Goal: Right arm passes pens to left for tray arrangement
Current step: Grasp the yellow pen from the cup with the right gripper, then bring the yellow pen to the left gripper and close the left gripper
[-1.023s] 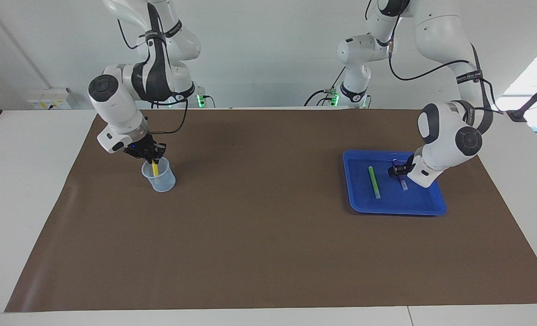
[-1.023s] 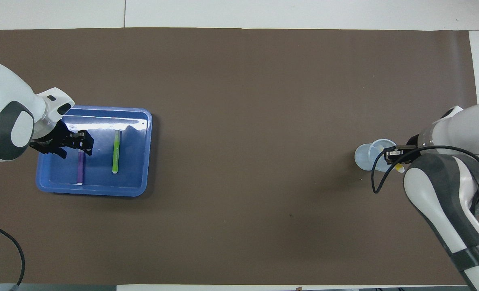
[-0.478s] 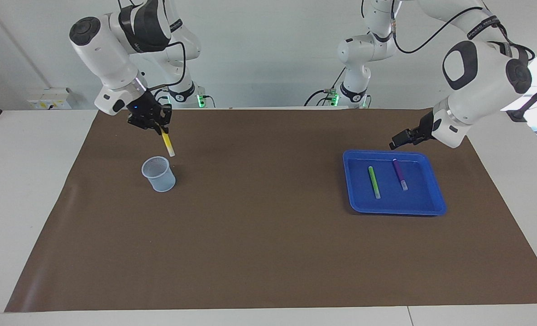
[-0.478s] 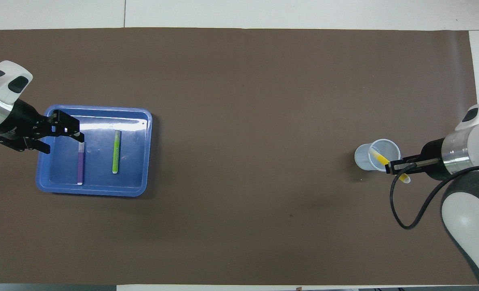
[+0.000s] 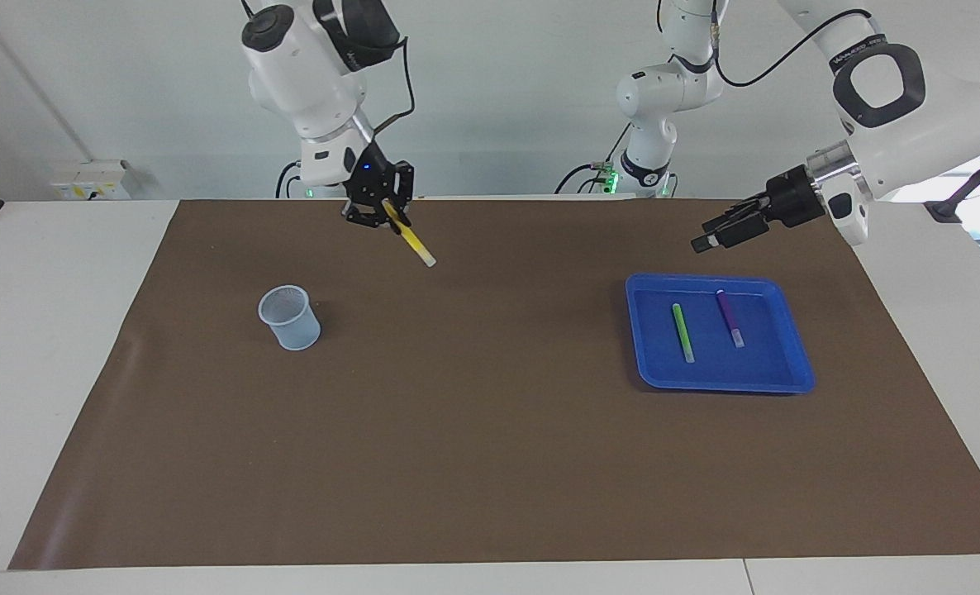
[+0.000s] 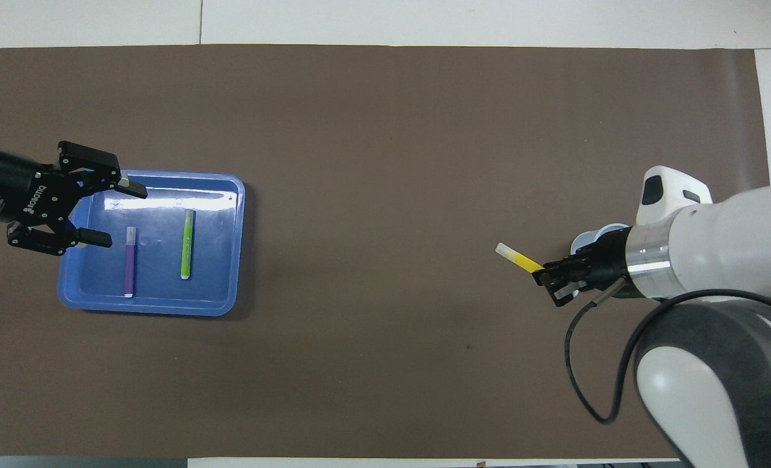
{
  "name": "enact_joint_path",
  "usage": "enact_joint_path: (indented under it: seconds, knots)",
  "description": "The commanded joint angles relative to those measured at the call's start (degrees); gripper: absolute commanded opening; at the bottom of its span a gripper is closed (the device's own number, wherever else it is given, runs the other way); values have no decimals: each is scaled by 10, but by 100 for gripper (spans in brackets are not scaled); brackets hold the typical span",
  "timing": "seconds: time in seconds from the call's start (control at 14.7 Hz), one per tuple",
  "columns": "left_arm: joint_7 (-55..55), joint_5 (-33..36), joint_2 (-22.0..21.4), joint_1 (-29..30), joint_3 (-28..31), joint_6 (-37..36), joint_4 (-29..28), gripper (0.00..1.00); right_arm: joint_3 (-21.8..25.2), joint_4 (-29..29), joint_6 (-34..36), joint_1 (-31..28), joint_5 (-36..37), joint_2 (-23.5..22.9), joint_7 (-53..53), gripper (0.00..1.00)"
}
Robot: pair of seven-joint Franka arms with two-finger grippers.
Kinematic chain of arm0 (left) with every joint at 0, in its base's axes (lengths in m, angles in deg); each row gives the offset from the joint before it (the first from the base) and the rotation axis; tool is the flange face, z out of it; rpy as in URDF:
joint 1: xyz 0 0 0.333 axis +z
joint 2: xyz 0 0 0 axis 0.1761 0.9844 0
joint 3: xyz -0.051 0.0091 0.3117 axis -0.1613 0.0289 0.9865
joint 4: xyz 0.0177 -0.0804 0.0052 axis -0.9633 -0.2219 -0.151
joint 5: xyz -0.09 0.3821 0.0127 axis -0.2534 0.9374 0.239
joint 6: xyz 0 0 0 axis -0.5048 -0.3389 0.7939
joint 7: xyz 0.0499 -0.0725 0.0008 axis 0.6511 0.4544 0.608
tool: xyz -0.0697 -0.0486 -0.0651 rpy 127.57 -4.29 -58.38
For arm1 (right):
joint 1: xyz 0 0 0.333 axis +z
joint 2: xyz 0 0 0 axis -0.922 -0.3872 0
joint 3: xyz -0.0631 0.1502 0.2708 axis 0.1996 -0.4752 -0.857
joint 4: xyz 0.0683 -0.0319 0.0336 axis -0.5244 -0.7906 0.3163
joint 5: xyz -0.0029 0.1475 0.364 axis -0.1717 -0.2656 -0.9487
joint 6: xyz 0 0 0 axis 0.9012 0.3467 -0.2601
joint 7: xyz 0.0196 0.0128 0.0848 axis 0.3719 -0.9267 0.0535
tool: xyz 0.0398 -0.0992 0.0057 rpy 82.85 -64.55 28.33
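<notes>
Yellow and slim, with a pale whitish tip, the yellow pen (image 5: 408, 237) hangs tilted in the right claw (image 5: 384, 211), which is clamped tight on its upper end, up in the air over the brown mat (image 5: 490, 430) between the cup and the tray. Its two fellows lie flat and side by side in the tray (image 5: 796, 376), the green pen (image 5: 683, 331) toward the middle of the tabletop (image 5: 44, 347) and the purple pen (image 5: 729, 317) beside it, apart, pale ends pointing away from the robots. That tray is shallow glossy bright-blue plastic, rectangular with rounded corners and a raised rim; from overhead a white glare streaks its floor, which the facing view does not show. The left claw (image 6: 103, 214) hangs over the tray's corner with its black fingers (image 6: 93, 238) spread wide and nothing between them; only the overhead view makes that gap plain, since from the facing side the two fingers nearly line up. From that facing side the small translucent pale-blue cup (image 5: 289, 317) stands clear and upright on the mat toward the right arm's end, ribbed near the rim, whereas from overhead the right arm's wrist covers most of it. A blue light glows on the right wrist. The mat is matte and smooth, the tabletop around it white.
</notes>
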Motion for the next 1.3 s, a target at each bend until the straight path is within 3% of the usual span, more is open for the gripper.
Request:
enact_joint_path:
  seconds: [0.0, 0.41, 0.55, 0.75, 0.96, 1.23]
  knots:
    - [30, -79, -70, 4, -1, 38, -108, 96, -50, 28, -37, -6, -20, -13, -20, 0]
    - [69, -183, -199, -48, -5, 180, -264, 96, -117, 160, -67, -5, -25, -87, -35, 0]
    - [104, -206, -214, -76, -5, 237, -272, 96, -137, 167, -107, -4, -25, -99, -35, 0]
    - [135, -221, -230, -87, -8, 264, -272, 96, -163, 191, -137, -4, -19, -140, -34, 0]
    - [137, -237, -245, -113, -8, 312, -281, 96, -176, 191, -152, 0, -16, -145, -34, 0]
    - [140, -240, -280, -207, -7, 431, -329, 96, -202, 192, -179, 5, -4, -155, -32, 0]
